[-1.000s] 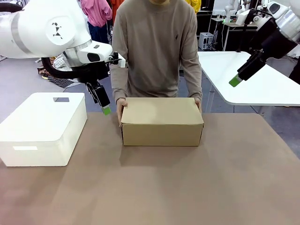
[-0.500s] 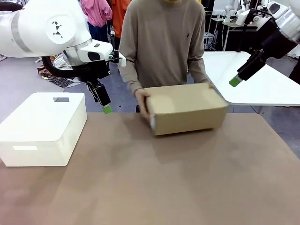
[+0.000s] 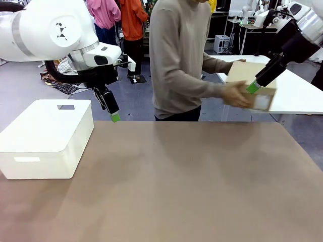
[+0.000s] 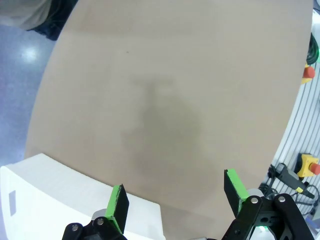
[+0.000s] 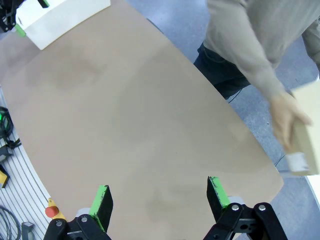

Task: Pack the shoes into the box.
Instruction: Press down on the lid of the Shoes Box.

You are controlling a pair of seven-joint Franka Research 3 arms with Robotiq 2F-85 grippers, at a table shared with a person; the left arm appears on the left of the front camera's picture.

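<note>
A person holds the closed tan cardboard box (image 3: 255, 85) in both hands, up in the air off the right far corner of the brown table (image 3: 166, 181); its edge also shows in the right wrist view as the box (image 5: 306, 131). The shoes are hidden. My left gripper (image 3: 113, 115) hangs open above the table's far left edge, its fingers spread in the left wrist view as the left gripper (image 4: 177, 197). My right gripper (image 3: 253, 87) is raised at the upper right, in front of the box from this camera, and stands open with nothing in it, the right gripper (image 5: 160, 200).
A white rounded plastic container (image 3: 46, 137) sits on the table's left side, its corner under my left gripper as the container (image 4: 65, 195). A second white table (image 3: 282, 88) stands behind at the right. The person (image 3: 181, 60) stands at the far edge, turned to the right.
The person lifted the closed box off the table's middle and carried it to the right, turning toward the white table. Neither arm has moved.
</note>
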